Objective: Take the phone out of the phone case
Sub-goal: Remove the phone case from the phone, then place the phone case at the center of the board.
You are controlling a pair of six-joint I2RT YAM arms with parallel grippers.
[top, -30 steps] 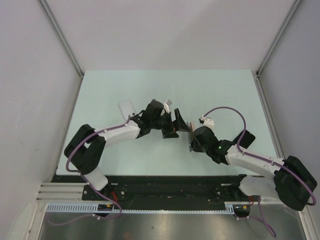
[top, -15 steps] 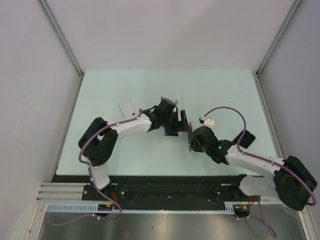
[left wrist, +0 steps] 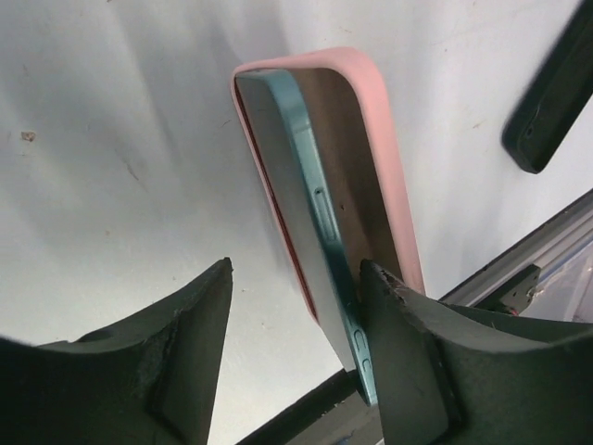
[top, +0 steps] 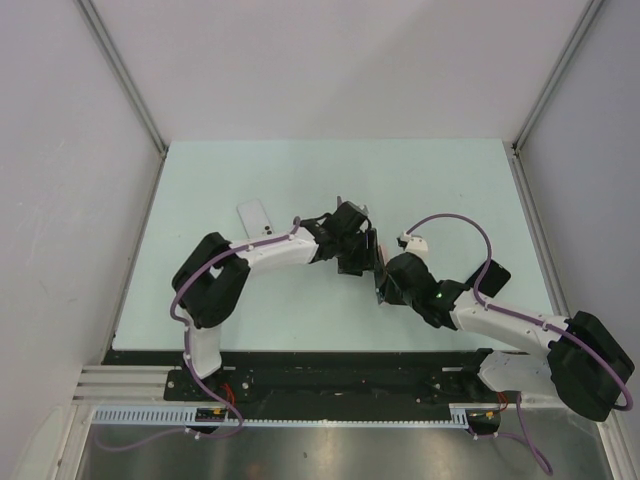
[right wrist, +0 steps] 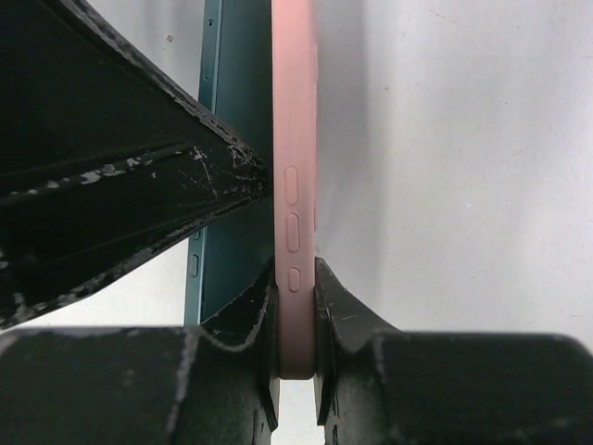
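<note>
Mid-table, the right gripper point(right wrist: 296, 278) pinches one edge of the thin pale pink phone case point(right wrist: 295, 139). The flat teal-edged phone point(left wrist: 315, 204) leans partway out of it, between the spread fingers of the left gripper point(left wrist: 296, 287).

phone case point(right wrist: 295, 139): pale pink, matt, smooth, silicone-like
phone point(left wrist: 320, 218): teal edge, smooth satin metallic sheen
right pincer point(right wrist: 295, 278): black matt plastic, scuffed, whitish scratches
left pincer point(left wrist: 296, 306): dark plastic, rough chipped edges
surface point(left wrist: 111, 139): pale, matt, few specks

Teal phone point(left wrist: 317, 206) half out, pink phone case point(left wrist: 389, 167) on edge
</note>
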